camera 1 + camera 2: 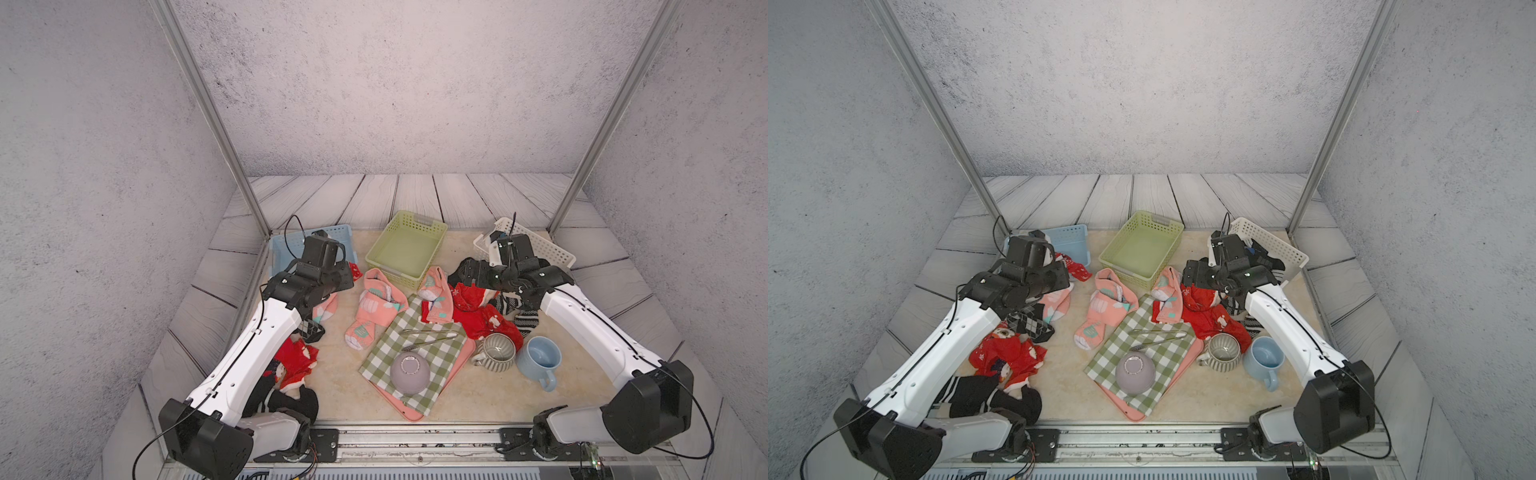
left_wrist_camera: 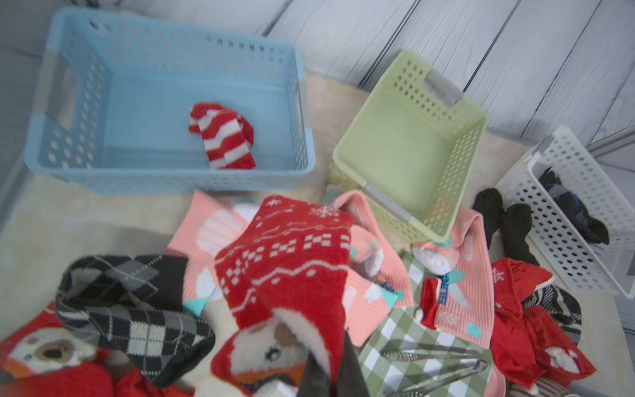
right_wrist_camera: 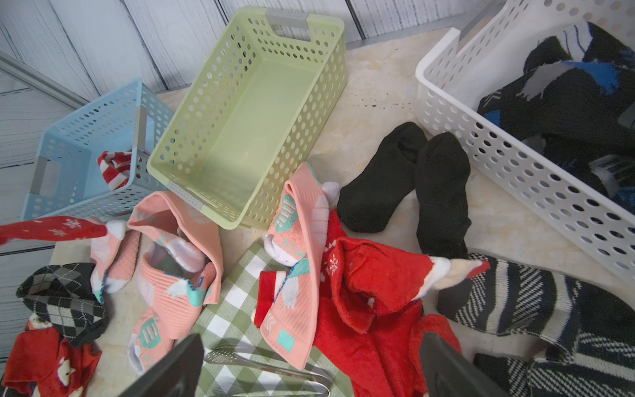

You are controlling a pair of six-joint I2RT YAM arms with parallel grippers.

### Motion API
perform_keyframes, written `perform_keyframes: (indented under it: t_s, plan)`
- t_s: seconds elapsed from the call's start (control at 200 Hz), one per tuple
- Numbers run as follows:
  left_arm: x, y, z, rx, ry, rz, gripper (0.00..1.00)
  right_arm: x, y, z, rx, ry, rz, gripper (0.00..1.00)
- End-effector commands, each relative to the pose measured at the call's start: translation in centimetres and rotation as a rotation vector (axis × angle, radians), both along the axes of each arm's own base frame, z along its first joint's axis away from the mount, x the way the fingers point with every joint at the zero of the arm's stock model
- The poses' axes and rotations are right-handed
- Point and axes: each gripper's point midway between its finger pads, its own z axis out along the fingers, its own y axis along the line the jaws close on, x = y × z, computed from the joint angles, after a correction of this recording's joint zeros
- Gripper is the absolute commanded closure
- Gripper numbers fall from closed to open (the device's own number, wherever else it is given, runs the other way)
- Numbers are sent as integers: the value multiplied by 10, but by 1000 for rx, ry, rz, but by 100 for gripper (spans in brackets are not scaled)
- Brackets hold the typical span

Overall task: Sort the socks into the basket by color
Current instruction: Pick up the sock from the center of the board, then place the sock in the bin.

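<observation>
Nearest: black socks (image 1: 1000,399), bunched against the left arm's base on the bench (image 1: 1067,374). Just beyond them are a red pile (image 1: 1009,357) and an argyle sock (image 1: 1030,326).

Centre: pink tray (image 1: 404,407) carries a checked cloth (image 1: 419,340). An upturned bowl (image 1: 409,372) and tongs (image 1: 430,336) sit on the cloth. Striped mug (image 1: 498,352) and blue mug (image 1: 539,358) stand just beside the tray, side by side.

Pink socks (image 1: 374,307) sprawl past the cloth. On the right side lie a red heap (image 1: 482,316) and striped dark socks (image 1: 525,322).

Right fingers (image 3: 171,367) are spread wide, gripping nothing, and hover over the red heap and the cloth's edge. Left fingers (image 2: 350,374) are clamped on a red printed sock (image 2: 288,247), held off the bench just short of the blue basket (image 2: 171,55).

That basket holds one red-white striped sock (image 2: 223,137). Green basket (image 1: 405,232) stands mid-back. White basket (image 3: 515,161), back right, holds dark socks (image 3: 567,92). Two plain black socks (image 3: 405,178) lie on the bench beside it.
</observation>
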Motion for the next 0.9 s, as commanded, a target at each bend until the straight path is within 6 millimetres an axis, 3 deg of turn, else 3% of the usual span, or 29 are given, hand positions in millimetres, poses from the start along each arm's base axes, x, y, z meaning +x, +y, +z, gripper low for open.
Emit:
perform_keyframes:
  t_s: [0.0, 0.21, 0.385, 0.631, 0.896]
  plan:
    - [24, 8, 26, 100, -53, -18, 100, -9, -1, 4, 6, -3, 17, 1]
    - [86, 36, 54, 168, -93, 35, 100, -14, 0, 3, 10, 1, 27, 1]
    - [138, 75, 50, 202, -76, 109, 100, -19, -1, -4, 1, 23, 36, 1]
    - [193, 115, -2, 249, 26, 171, 100, -20, -3, -15, -24, 50, 37, 1]
    - [212, 145, -91, 272, 189, 217, 100, -14, -6, -28, -65, 82, 29, 1]
